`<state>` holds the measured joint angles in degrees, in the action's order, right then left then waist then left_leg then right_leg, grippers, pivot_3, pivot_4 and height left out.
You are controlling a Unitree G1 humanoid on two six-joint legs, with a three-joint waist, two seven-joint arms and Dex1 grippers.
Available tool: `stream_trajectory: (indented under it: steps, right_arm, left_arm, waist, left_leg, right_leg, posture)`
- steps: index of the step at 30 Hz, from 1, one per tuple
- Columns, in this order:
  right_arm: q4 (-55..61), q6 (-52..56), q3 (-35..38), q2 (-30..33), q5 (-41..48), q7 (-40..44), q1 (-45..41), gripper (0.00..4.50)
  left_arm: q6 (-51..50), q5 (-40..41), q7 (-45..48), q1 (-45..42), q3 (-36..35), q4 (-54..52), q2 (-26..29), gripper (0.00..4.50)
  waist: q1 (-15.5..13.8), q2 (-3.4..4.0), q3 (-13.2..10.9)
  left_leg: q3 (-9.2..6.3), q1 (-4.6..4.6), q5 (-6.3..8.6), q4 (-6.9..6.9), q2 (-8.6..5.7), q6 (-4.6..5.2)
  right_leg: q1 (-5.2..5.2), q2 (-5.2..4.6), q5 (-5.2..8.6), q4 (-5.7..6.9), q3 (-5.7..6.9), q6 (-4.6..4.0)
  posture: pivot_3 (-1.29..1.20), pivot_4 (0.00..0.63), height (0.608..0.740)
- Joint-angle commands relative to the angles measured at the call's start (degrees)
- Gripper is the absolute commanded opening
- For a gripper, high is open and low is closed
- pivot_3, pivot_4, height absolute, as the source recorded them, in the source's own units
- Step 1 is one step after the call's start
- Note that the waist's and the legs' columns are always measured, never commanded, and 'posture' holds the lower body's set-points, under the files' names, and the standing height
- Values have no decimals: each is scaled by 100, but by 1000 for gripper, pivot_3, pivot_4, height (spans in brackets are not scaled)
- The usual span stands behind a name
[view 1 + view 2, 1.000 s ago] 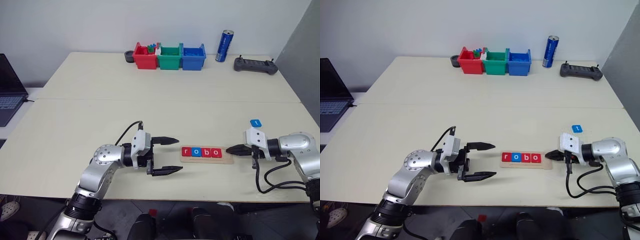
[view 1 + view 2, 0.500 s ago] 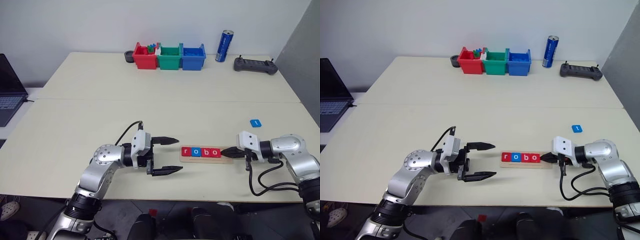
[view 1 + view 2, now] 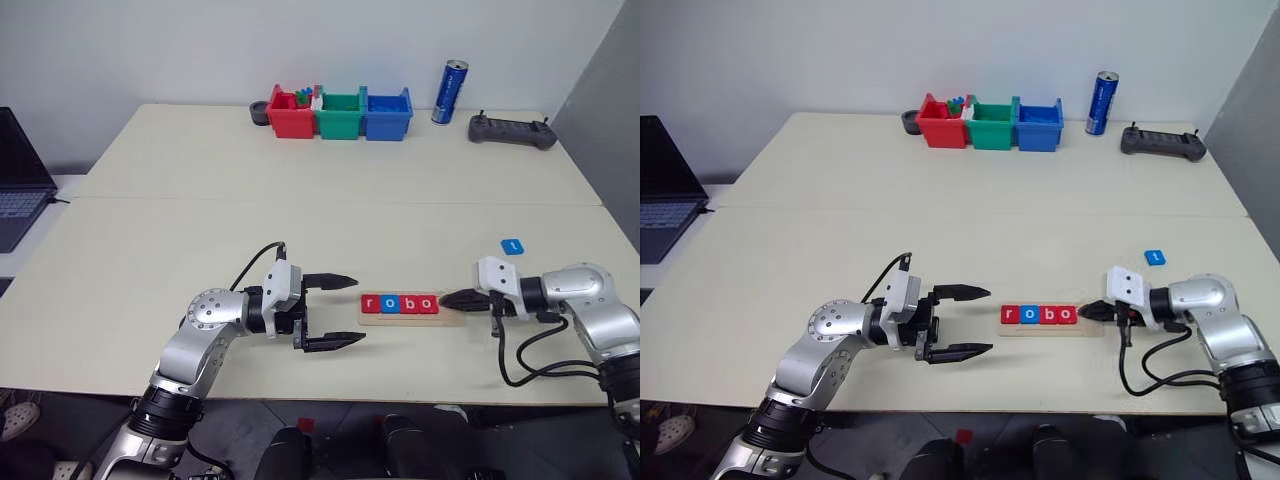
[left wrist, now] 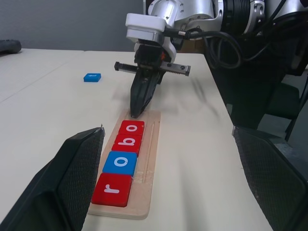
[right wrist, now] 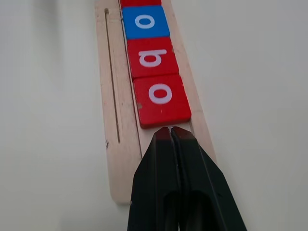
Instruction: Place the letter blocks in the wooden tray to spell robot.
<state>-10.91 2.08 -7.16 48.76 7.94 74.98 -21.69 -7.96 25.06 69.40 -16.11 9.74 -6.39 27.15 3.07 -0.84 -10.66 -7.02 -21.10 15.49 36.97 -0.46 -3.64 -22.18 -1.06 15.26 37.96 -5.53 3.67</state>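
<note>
You had the wooden tray (image 3: pixel 412 313) lying near the front edge of the tabletop (image 3: pixel 300 190), a little right of its middle, running left to right. Four letter blocks sat in it side by side, touching: a red r (image 4: pixel 112 189), a blue o (image 4: pixel 121 162), a red b (image 4: pixel 128 142) and a red o (image 5: pixel 161 98). The right end of the tray was bare wood. The fifth block, the blue tile (image 3: pixel 512 245), lay flat on the table behind the tray's right end and nearer the right edge, well apart from the tray.

Your right gripper (image 5: pixel 169 131) was clenched with nothing between its fingers. Its tip pointed down at the bare right end of the tray, just beside the edge of the red o; you could not tell whether it touched the block.

Your left gripper (image 3: pixel 340 310) hung level just left of the tray, its two fingers spread wide and holding nothing, pointing along the row of blocks.

At the back edge stood a red bin (image 3: pixel 291 113), a green bin (image 3: pixel 339 114) and a blue bin (image 3: pixel 386 113) in a row, with a blue can (image 3: pixel 449 92) and a dark controller (image 3: pixel 511 130) toward the back right corner.
</note>
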Motion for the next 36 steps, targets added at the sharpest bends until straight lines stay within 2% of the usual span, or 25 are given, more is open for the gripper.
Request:
stream_trajectory:
  steps: [1, 3, 6, 13, 17, 19, 25, 36]
  right_arm:
    - [284, 62, 407, 363, 233, 128, 84, 47]
    - [337, 91, 554, 488, 309, 135, 99, 47]
    - [399, 325, 820, 559, 439, -71, 102, 583]
    - [787, 1284, 1703, 178, 611, -1590, 417, 2984]
    - [1207, 1968, 2110, -383, 345, -3053, 661, 4411]
    - [1426, 2429, 2269, -736, 236, -3852, 678, 4465]
    - [1257, 3037, 2521, -1525, 150, -5251, 439, 4465]
    - [-708, 2618, 2590, -1680, 258, -5650, -500, 4465]
  left_arm:
    - [101, 21, 22, -86, -12, -64, -32, 4500]
    - [109, 22, 33, -92, -6, -55, -39, 4500]
    - [130, 12, 45, -96, 2, -32, -58, 4500]
    - [182, 5, 72, -144, 4, 50, -83, 4500]
    - [216, 4, 93, -179, 8, 94, -97, 4500]
    - [222, 5, 94, -202, 12, 109, -111, 4500]
    - [251, -15, 98, -303, 19, 200, -198, 4500]
    - [352, -66, -20, -358, -61, 256, -315, 4500]
  waist:
    - [-3, 0, 0]
    - [-3, 0, 0]
    - [9, -1, 0]
    - [-7, -2, -1]
    - [-10, -2, -1]
    - [-10, -1, -1]
    - [-9, -1, -1]
    - [20, 1, 0]
  left_leg:
    - [0, 0, 0, 0, 0, 0]
    - [2, 0, 0, 0, 0, 0]
    - [2, 2, 0, -1, 2, 0]
    - [1, -2, 0, 0, 0, 0]
    - [-1, -4, 0, -1, 1, 0]
    - [2, -4, 0, -1, 0, 0]
    - [1, -6, 0, -2, -1, 0]
    - [4, -5, 0, -4, -1, 1]
  right_leg:
    - [0, 0, 0, 0, 0, 0]
    - [0, 0, 0, 0, -1, 0]
    - [0, 1, 0, 1, -1, 0]
    - [0, 1, 0, 0, -1, 0]
    - [-2, 2, 0, 1, -1, 0]
    - [-4, 1, 0, 1, -4, 0]
    - [-5, 2, 0, 1, -4, 0]
    - [-6, 3, 0, 1, -5, 0]
  posture:
    - [0, 150, 740]
    - [0, 150, 740]
    - [0, 150, 740]
    - [0, 150, 740]
    - [0, 150, 740]
    - [0, 150, 740]
    - [0, 150, 740]
    - [0, 150, 740]
